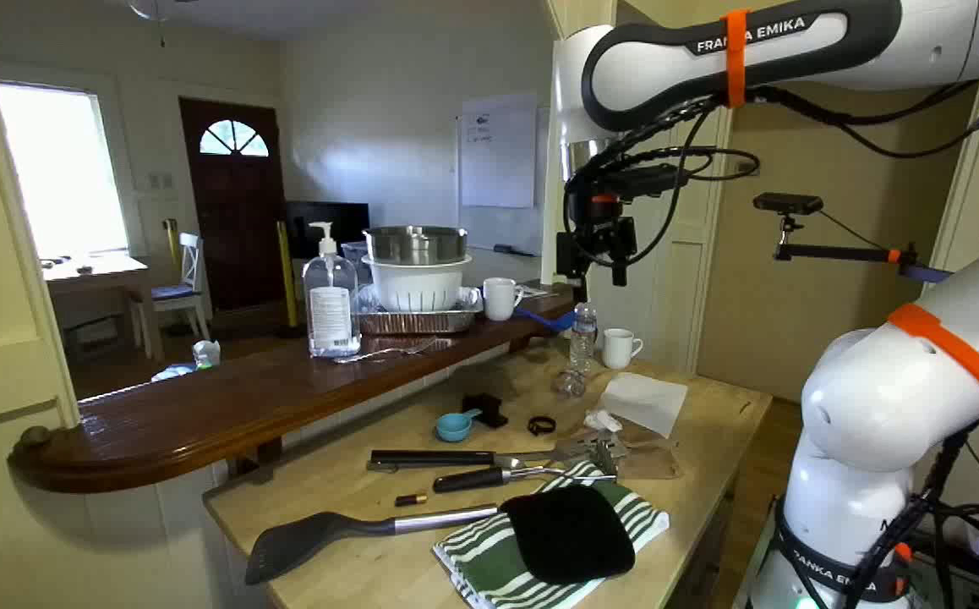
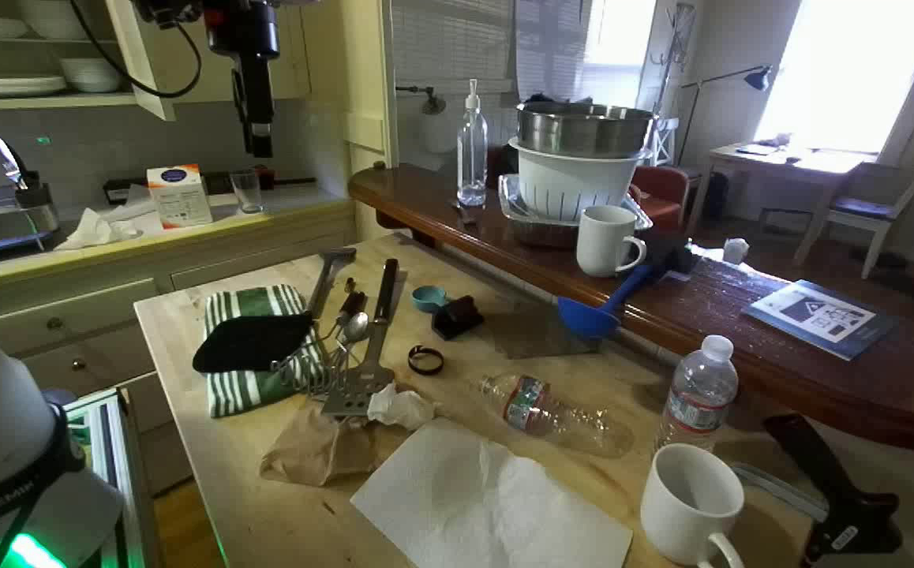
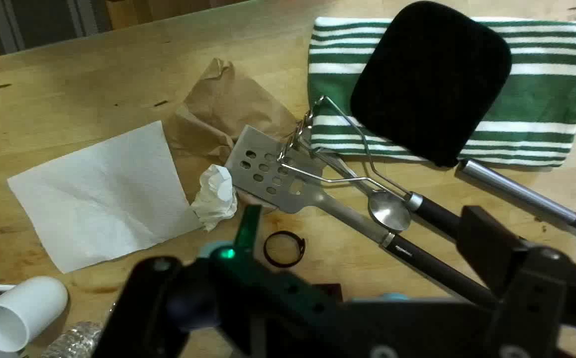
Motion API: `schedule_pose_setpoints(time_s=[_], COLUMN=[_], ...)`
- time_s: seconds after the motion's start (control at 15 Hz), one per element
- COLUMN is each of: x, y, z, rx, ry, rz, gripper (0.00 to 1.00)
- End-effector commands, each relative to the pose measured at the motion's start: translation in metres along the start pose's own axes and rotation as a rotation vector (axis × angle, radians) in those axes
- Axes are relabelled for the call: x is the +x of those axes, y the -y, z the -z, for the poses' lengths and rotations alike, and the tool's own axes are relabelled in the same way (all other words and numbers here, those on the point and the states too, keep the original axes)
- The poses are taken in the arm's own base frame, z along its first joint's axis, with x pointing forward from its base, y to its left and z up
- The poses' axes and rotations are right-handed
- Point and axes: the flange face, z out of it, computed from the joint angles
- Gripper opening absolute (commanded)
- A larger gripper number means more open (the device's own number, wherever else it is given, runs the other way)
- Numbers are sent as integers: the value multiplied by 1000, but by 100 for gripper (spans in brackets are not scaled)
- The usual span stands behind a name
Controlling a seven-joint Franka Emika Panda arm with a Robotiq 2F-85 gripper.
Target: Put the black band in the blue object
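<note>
As for the thin, round black band (image 3: 301, 244), lies flat on the pale wooden table (image 2: 291, 521), with the loop facing upward and bare wood seen through its middle. Has a thicker part at one side. Is placed near the slotted steel turner (image 3: 309, 197), but apart from it. As for the dark-blue, plastic-looking object in ladle shape (image 2: 591, 320), rests by its handle on the brown varnished counter (image 2: 706, 312), with the rounded bowl reaching over the edge. Difficult to see inside.

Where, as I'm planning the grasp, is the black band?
In an exterior view, the black band lies on the table, right of the teal measuring cup, left of the crumpled tissue.
</note>
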Motion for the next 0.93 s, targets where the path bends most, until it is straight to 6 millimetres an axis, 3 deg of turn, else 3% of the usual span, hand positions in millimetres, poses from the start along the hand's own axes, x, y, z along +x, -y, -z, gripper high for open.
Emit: schedule_pose_setpoints(time_s=[0.0, 0.13, 0.27, 0.47, 0.67, 0.87], x=[0, 0, 11, 34, 56, 72], y=[0, 0, -13, -54, -92, -110], z=[1, 1, -6, -28, -62, -101], rx=[0, 0, 30, 73, 140, 157], ry=[1, 1, -28, -85, -84, -72], rz=[0, 0, -23, -135, -226, -282], gripper=[100, 100, 100, 100, 100, 100])
